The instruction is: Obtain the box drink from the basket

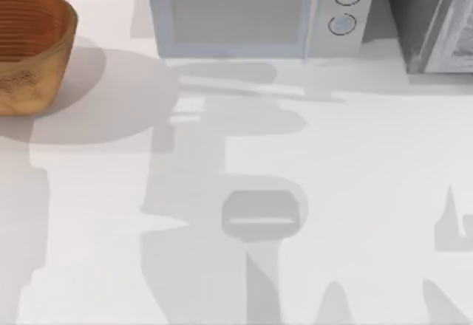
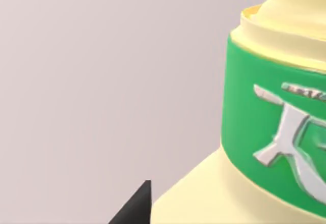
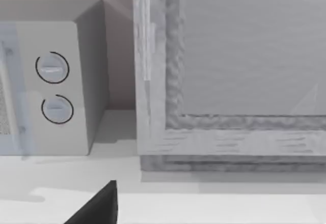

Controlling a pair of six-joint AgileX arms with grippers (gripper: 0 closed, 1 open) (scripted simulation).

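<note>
The pale-yellow box drink point(image 2: 265, 147) with its green band sat immediately before the left gripper, whose dark fingertip point(image 2: 136, 207) lay just beside its shoulder; whether the fingers were clenched on it could not be told. The round orange-brown woven basket point(image 1: 29, 48) stood at the table's point(image 1: 369, 192) far left. The right gripper faced a white microwave point(image 3: 51, 81) and a grey cabinet point(image 3: 229, 71); its grip could not be told.

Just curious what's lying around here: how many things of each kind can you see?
Basket: 1
Microwave: 1
Box drink: 1
Grey cabinet-like unit: 1
Total: 4
</note>
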